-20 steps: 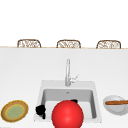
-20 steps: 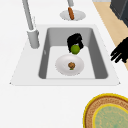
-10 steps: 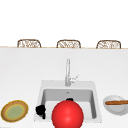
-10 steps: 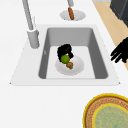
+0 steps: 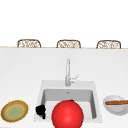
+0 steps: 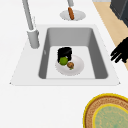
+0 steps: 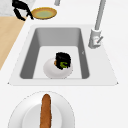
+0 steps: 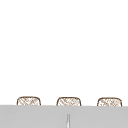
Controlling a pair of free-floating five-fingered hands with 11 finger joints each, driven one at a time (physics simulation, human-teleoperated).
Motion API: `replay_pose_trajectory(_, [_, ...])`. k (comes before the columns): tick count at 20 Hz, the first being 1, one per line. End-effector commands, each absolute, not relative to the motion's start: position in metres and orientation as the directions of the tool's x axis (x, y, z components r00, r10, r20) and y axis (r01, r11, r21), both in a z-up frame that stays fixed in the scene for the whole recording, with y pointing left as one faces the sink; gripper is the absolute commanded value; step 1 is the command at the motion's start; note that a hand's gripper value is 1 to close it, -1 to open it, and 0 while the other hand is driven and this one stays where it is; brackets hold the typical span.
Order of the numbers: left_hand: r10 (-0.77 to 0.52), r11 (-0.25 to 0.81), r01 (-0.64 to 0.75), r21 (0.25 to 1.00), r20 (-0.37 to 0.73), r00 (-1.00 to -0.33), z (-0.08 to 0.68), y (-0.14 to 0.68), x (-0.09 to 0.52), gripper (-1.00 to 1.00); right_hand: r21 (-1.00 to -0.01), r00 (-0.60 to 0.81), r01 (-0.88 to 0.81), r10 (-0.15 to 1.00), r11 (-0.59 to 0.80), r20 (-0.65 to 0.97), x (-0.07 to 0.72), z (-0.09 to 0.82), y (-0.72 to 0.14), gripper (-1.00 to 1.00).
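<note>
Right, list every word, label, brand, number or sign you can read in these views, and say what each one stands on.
None: no readable text, number or sign anywhere.
The faucet, the sink, the yellow-rimmed plate, the white plate with the sausage and the white plate in the basin are all unmarked.
The black hand at the green fruit bears no lettering either.

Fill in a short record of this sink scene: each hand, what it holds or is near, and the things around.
Right hand: down in the grey sink basin, fingers curled round a round green fruit
Beneath it: round white plate with a small brown ball
Left hand: idle in the air by the sink's front edge
Counter: yellow-rimmed woven plate; white dish holding a brown sausage
</note>
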State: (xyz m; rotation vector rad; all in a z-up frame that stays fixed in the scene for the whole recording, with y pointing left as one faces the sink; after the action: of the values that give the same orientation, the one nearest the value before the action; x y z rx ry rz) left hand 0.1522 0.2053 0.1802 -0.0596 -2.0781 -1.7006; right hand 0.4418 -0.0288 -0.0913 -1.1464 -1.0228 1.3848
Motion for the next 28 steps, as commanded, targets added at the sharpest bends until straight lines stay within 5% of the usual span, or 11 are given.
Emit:
replay_pose_trajectory(1, [-0.246, 0.238, 0.311, 0.92, 0.367, -0.897, 0.18, 0.205, 0.152, 0.0, -0.973, -0.017, -0.199, 0.993, -0.118, -0.116, 0.443, -0.101, -0.025, 1.0])
replay_pose_trajectory(3, [-0.246, 0.238, 0.311, 0.92, 0.367, -0.897, 0.18, 0.205, 0.152, 0.0, -0.976, 0.01, -0.192, 0.994, -0.106, -0.11, 0.447, -0.104, -0.027, 1.0])
replay_pose_trajectory(4, [-0.246, 0.238, 0.311, 0.92, 0.367, -0.897, 0.18, 0.205, 0.152, 0.0, -0.976, 0.014, -0.193, 0.994, -0.104, -0.109, 0.446, -0.105, -0.028, -1.0])
replay_pose_trajectory(28, [-0.246, 0.238, 0.311, 0.92, 0.367, -0.897, 0.18, 0.205, 0.152, 0.0, -0.989, -0.007, -0.137, 0.998, -0.058, -0.058, 0.422, -0.006, -0.058, -1.0])
